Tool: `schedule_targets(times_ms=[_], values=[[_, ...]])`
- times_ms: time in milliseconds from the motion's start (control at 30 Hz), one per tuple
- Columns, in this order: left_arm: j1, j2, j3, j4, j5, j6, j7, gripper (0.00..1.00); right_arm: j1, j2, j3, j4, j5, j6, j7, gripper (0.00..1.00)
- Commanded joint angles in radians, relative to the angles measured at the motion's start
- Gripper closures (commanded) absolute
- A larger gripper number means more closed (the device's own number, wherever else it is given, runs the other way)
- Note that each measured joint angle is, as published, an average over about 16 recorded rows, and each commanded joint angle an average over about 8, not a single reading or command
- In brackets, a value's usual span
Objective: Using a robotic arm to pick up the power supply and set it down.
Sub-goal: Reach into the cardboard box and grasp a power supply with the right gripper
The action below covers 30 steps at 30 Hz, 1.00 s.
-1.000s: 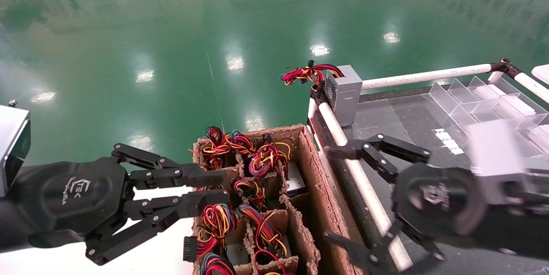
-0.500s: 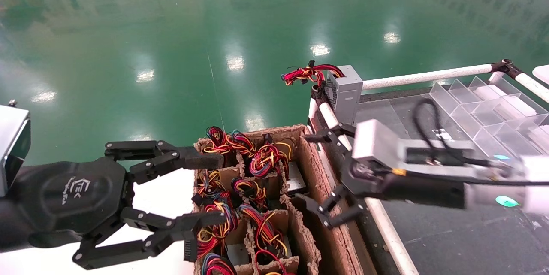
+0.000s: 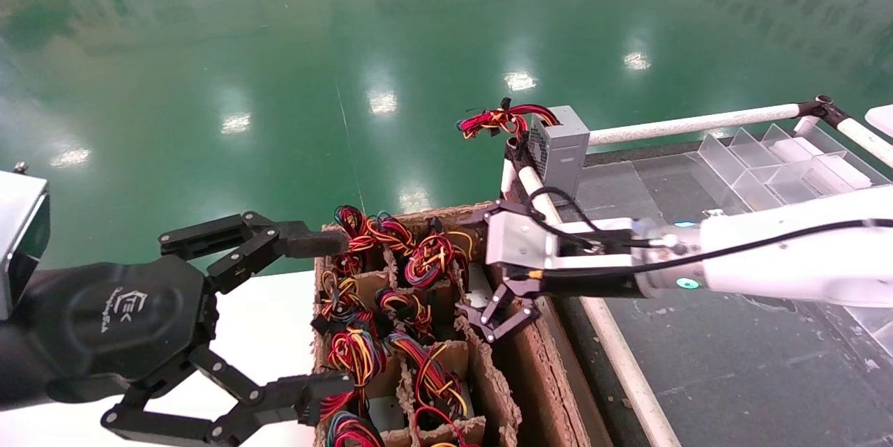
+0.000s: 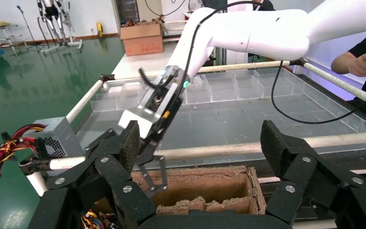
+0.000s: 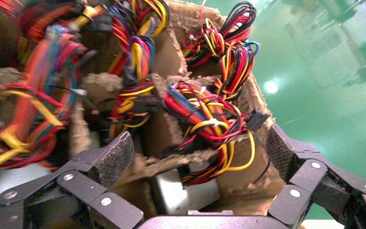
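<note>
Right claw, spread wide, is held over a power supply in the cardboard box; nothing is gripped yet. Left claw is also spread wide.

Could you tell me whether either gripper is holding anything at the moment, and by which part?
Nothing is held. The right gripper hangs open over the cardboard box; the left gripper is open beside it.
</note>
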Motion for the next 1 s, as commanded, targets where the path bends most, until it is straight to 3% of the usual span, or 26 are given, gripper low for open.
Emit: schedule_targets(times_ms=[33,833,867,1000], values=[[0.0,0.0,0.0,0.0,0.0,0.0,0.0,0.0,0.014,-0.03,-0.01,-0.037,-0.021,0.016,-0.041,0.0],[0.0,0.0,0.001,0.0,-0.001,0.0,0.0,0.0,0.108,-0.183,-0.029,-0.353,-0.052,0.056,-0.294,0.0],[0.0,0.0,0.001,0.0,-0.001,0.0,0.0,0.0,0.111,-0.187,-0.028,-0.362,-0.05,0.055,-0.299,0.07],[0.0,0.0,0.001,0.0,-0.001,0.0,0.0,0.0,0.124,-0.202,-0.024,-0.402,-0.041,0.049,-0.316,0.56]])
